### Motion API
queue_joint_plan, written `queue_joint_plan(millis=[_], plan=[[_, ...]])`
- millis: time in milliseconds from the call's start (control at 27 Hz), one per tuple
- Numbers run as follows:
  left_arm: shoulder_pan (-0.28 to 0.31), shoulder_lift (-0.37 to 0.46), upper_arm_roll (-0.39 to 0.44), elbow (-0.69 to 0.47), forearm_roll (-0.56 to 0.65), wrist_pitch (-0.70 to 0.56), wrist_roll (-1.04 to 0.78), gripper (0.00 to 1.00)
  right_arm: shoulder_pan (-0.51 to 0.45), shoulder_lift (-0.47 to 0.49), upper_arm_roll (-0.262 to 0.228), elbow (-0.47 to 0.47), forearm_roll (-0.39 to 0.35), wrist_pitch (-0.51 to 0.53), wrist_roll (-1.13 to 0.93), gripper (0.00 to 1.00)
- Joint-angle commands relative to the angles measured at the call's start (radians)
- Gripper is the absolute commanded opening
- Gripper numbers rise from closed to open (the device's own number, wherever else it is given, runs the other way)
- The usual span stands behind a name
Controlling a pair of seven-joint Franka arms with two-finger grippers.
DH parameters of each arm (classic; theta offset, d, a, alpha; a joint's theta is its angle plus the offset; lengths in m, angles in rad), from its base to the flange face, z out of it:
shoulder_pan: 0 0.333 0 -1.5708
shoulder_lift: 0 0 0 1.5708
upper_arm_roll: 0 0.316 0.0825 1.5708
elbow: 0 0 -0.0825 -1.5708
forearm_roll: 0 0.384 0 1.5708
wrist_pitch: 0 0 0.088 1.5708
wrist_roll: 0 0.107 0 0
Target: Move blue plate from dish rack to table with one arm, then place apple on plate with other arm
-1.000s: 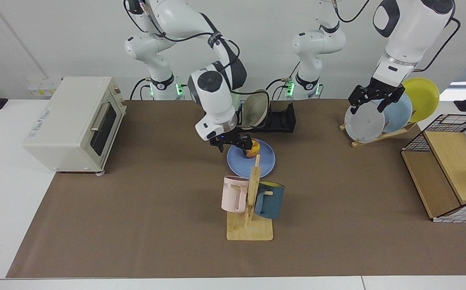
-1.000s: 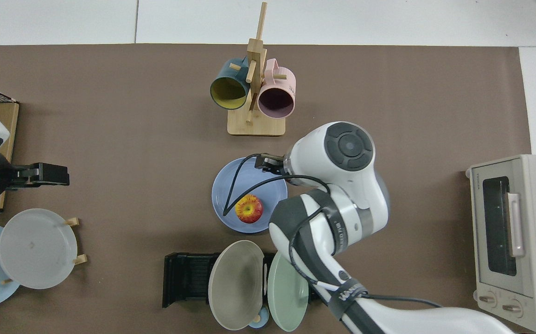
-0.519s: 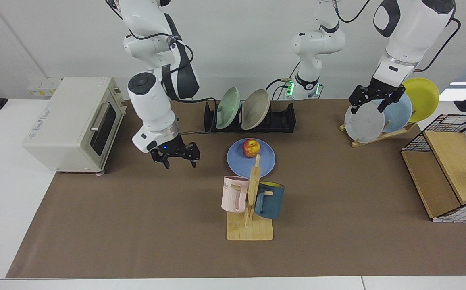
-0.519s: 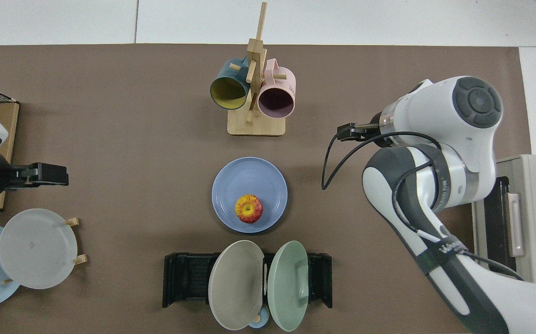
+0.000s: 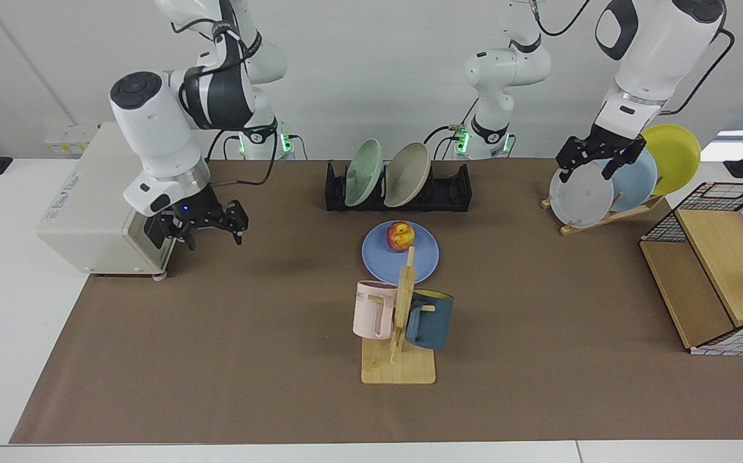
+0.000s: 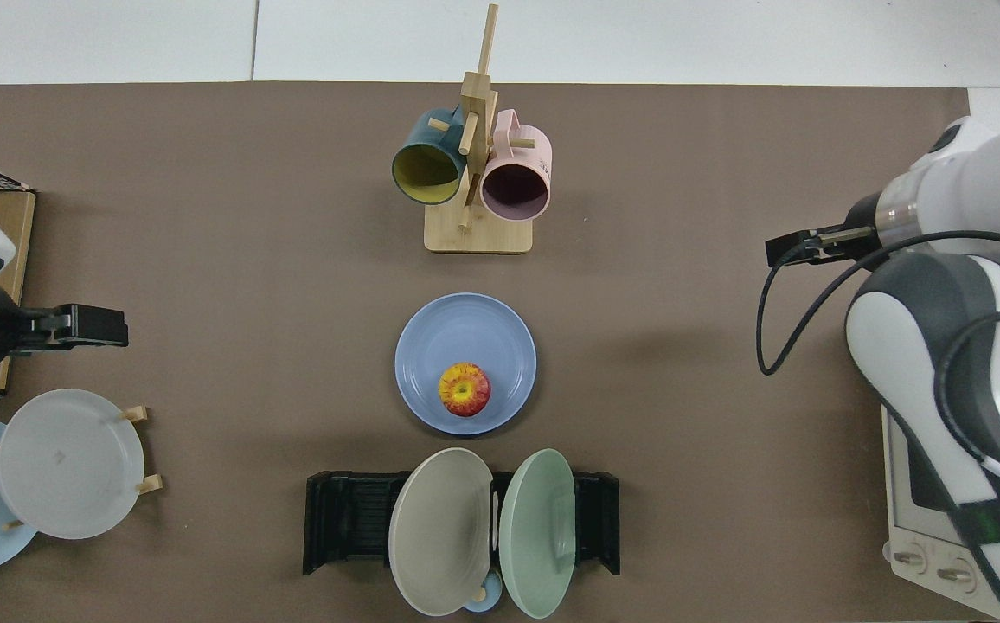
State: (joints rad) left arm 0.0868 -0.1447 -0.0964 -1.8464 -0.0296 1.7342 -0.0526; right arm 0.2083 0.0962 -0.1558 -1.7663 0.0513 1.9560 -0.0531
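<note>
On the wide brown table (image 5: 217, 360) the small red-and-yellow apple (image 5: 400, 236) sat on the round blue plate (image 5: 423, 260), well apart from the right gripper (image 5: 207, 228), fingers spread and empty; the left gripper (image 5: 596, 161) waited, spread, so nothing should nudge the plate.

Right gripper (image 5: 214, 229): we hold it high, pointing down, fingers spread, nothing between them.
Left gripper (image 5: 593, 159): we hang it high, pointing down, fingers apart and empty; this arm waits.
</note>
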Motion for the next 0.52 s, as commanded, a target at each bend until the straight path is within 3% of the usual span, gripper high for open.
queue_joint_plan(millis=[0, 185, 481], plan=[[-0.015, -0.021, 0.012, -0.028, -0.009, 0.024, 0.005, 1.0, -0.027, -0.121, 0.019, -0.047, -0.021, -0.086, -0.007, 1.0], [-0.015, -0.021, 0.011, -0.028, -0.009, 0.024, 0.005, 1.0, -0.04, -0.167, 0.019, -0.087, -0.021, -0.085, 0.001, 1.0], [-0.015, -0.019, 0.009, -0.028, -0.007, 0.024, 0.003, 1.0, -0.047, -0.156, 0.019, -0.041, -0.025, -0.098, 0.097, 1.0]])
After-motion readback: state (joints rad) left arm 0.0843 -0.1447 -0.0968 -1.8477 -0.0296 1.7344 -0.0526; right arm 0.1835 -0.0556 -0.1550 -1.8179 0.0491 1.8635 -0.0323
